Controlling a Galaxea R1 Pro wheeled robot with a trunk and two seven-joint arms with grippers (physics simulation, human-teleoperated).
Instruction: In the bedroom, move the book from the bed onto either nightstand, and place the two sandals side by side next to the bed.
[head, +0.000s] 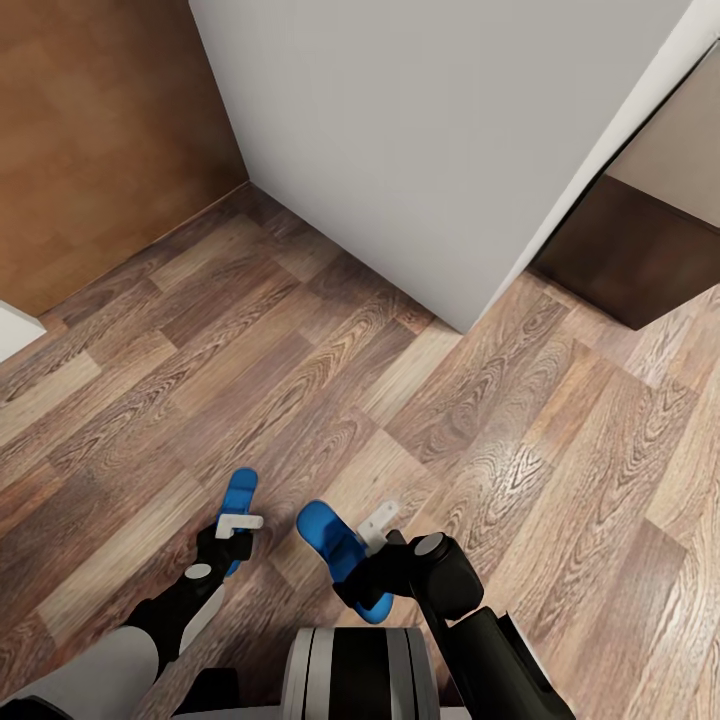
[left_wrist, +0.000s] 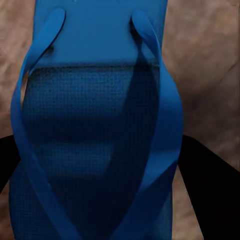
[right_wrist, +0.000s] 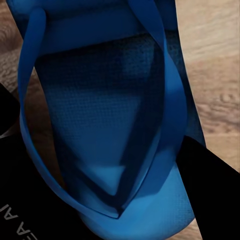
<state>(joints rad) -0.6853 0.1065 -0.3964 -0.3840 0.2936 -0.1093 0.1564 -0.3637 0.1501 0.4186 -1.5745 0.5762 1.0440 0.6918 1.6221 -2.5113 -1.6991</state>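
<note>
Head view: nearest the camera, the robot's trunk is seen at the bottom edge, w/ both dark arms reaching fwd over the wood-plank floor. The left hand is closed on a blue sandal, held just above the floor; the sandal's free end sticks out beyond the hand, away from the trunk. The right hand is clamped on the second blue sandal, which is held at a slant, one rounded end pointing away from the trunk, the other end just past the hand. The two sandals are near each other, not touching, both just ahead of the trunk. Well beyond the sandals a tall white wall corner is seen; beside it, on the robot's right, a dark brown block stands on the floor. A brown wood panel lies on the wall corner's other side.

Left wrist view: the sandal is seen close up, blue straps arching over a textured sole; black fingers are pressed to its sides. Brown floor is seen behind.

Right wrist view: the other sandal is seen close up, straps meeting at the toe end; black fingers are closed on its edges, w/ wood floor behind.
</note>
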